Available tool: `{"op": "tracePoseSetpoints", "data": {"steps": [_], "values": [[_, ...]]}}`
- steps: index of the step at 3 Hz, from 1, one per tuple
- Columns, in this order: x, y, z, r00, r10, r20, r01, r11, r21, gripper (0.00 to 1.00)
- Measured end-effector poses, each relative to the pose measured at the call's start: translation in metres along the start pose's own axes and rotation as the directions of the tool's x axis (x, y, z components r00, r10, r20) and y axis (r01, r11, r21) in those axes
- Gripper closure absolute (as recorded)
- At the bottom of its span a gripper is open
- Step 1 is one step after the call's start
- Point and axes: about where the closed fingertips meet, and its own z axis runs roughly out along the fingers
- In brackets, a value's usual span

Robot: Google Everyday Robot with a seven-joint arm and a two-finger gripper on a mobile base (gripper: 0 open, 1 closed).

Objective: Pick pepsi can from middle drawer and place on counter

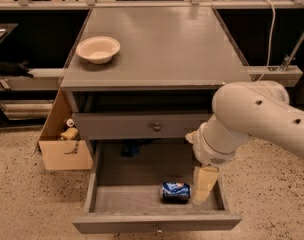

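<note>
The blue pepsi can (175,192) lies on its side in the open middle drawer (107,198), near the front and right of centre. My gripper (204,184) hangs from the white arm (252,124) down into the drawer, just right of the can and close beside it. The counter (162,44) is the flat grey cabinet top above, with a cream bowl (98,49) at its left.
A closed drawer front with a dark knob (156,127) sits above the open drawer. An open cardboard box (64,139) with items stands on the speckled floor left of the cabinet. A grey ledge with a cable (272,71) is at the right.
</note>
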Motion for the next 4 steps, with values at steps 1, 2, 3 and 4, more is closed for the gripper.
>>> {"op": "tracePoseSetpoints", "data": {"steps": [1, 2, 3, 4], "values": [[0.000, -0.022, 0.064, 0.999, -0.020, 0.049, 0.020, 0.9998, -0.003, 0.00], [-0.004, -0.043, 0.122, 0.994, -0.018, 0.105, 0.018, 0.9998, 0.004, 0.00], [-0.008, -0.052, 0.174, 0.989, -0.003, 0.150, 0.005, 0.9999, -0.013, 0.00], [-0.007, -0.048, 0.187, 0.987, 0.007, 0.159, -0.002, 0.9995, -0.031, 0.00]]}}
